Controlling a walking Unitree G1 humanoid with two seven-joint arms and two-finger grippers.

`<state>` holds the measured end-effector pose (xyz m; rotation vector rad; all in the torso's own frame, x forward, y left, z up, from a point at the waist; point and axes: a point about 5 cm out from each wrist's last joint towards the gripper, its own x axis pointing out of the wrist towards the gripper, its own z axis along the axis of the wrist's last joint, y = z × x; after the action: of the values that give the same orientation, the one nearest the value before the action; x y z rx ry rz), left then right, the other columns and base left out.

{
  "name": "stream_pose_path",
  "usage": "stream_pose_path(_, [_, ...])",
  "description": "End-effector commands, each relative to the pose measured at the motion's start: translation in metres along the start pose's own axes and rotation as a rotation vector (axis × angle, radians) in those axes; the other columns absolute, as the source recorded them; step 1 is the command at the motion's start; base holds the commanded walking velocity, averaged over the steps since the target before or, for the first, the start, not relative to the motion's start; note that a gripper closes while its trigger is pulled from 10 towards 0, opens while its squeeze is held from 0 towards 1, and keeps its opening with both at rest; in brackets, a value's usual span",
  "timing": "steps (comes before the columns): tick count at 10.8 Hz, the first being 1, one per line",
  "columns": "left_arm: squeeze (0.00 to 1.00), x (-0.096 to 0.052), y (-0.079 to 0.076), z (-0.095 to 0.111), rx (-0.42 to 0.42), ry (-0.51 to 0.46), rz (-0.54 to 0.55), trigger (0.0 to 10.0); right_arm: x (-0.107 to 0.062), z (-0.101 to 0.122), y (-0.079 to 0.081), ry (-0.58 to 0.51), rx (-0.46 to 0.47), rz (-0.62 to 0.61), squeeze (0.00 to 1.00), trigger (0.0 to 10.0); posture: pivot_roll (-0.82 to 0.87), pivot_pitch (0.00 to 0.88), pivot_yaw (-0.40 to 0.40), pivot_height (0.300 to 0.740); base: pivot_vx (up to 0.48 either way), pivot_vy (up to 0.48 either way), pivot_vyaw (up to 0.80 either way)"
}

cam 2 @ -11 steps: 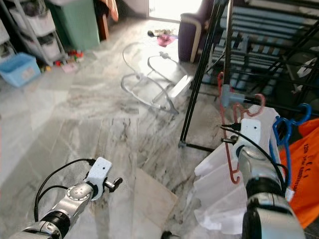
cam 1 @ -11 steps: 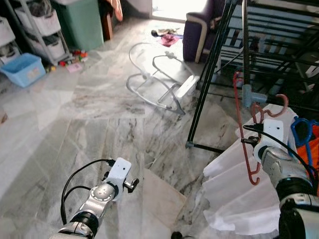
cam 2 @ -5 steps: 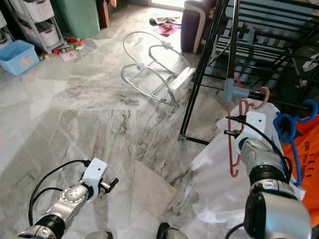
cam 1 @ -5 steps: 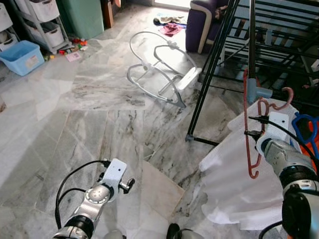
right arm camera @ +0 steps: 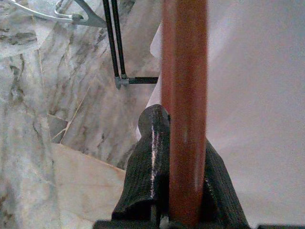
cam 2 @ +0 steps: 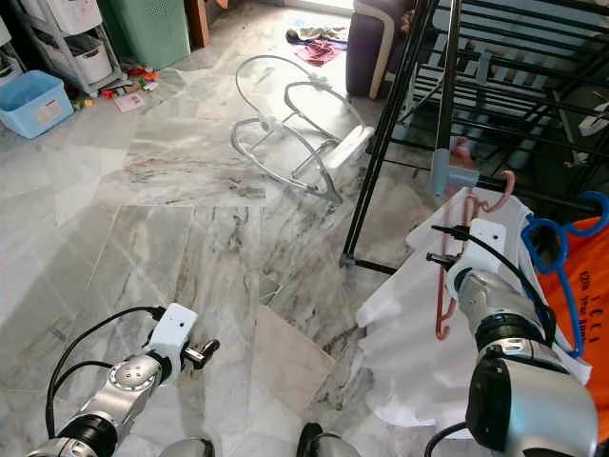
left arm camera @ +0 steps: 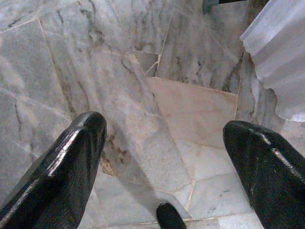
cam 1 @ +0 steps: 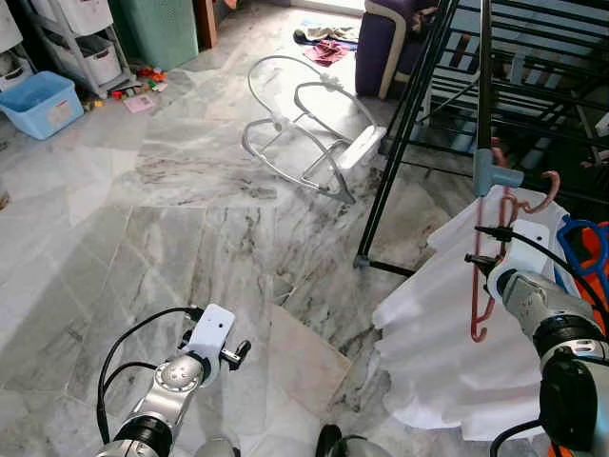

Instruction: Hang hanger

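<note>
I'm looking at a grey-veined marble tile floor (cam 1: pixel 171 219) filling the frame, daylight glaring at top centre. A blue plastic bin (cam 1: pixel 40 103) is sitting upper left, a purple armchair (cam 1: pixel 385 43) standing at the top.

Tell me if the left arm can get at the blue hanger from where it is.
Probably not. The left gripper hangs low over the floor, fingers open, on the robot's left. The blue hanger lies far right, beyond the right gripper and its red hanger.
</note>
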<state>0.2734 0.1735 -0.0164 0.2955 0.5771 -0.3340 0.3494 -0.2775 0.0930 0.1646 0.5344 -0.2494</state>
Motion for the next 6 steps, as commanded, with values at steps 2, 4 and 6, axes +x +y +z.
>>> stream_pose_path(2, [0.00, -0.001, -0.003, -0.004, -0.009, 0.015, -0.010, 10.0, 0.000, -0.011, -0.005, 0.017, 0.056, 0.007, 1.00, 10.0, 0.22, 0.186, -0.094, 0.740, 0.000, 0.000, 0.00])
stream_pose_path(4, [0.00, 0.002, -0.007, 0.002, -0.007, 0.007, -0.020, 10.0, 0.000, 0.002, -0.003, -0.052, -0.023, 0.010, 1.00, 10.0, 0.21, 0.167, -0.092, 0.740, 0.000, 0.000, 0.00])
stream_pose_path(6, [0.00, 0.009, -0.016, 0.013, -0.008, -0.007, -0.039, 10.0, 0.000, -0.004, 0.015, -0.104, -0.120, 0.072, 1.00, 10.0, 0.16, 0.129, -0.079, 0.740, 0.000, 0.000, 0.00])
